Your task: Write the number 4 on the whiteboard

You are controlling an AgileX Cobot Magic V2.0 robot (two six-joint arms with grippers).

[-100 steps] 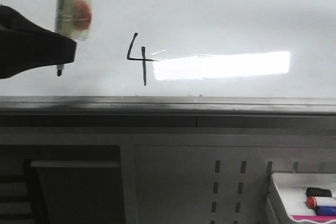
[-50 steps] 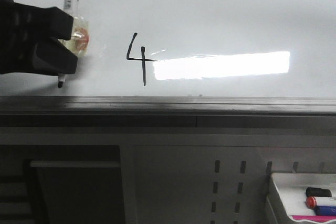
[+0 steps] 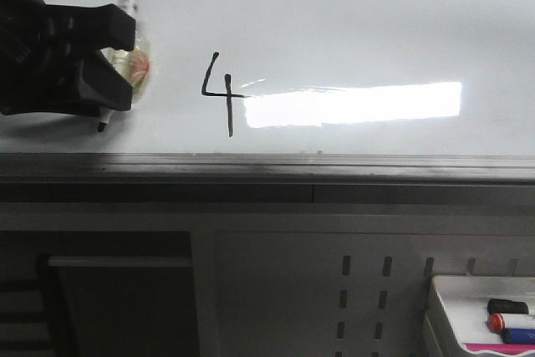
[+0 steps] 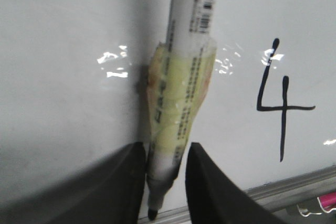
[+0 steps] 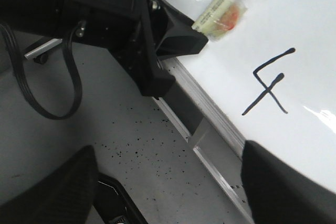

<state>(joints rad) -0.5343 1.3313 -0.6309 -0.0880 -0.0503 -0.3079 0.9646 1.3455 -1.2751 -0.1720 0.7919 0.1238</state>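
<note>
The whiteboard [image 3: 351, 22] carries the number 4 [image 3: 230, 110] in thin black strokes, just left of a bright rectangular reflection. My left gripper [image 3: 121, 60] is at the board's left, shut on a white marker [image 3: 132, 63] wrapped in yellowish tape, with its black tip near the board's front edge. In the left wrist view the marker [image 4: 184, 77] runs between the two black fingers of the gripper [image 4: 167, 156], and the 4 [image 4: 283, 119] lies beside it. My right gripper [image 5: 168, 182] is open and empty, above the floor by the board's edge, out of the front view.
The board's grey metal edge [image 3: 267, 165] runs across the front. A small white tray [image 3: 443, 290] with several markers sits at lower right, below the board. The right wrist view shows the left arm [image 5: 105, 9] and speckled floor [image 5: 131, 129].
My left gripper has come down and slightly right with the marker, now lower over the board. The dark shape at the top of the front view has gone.
</note>
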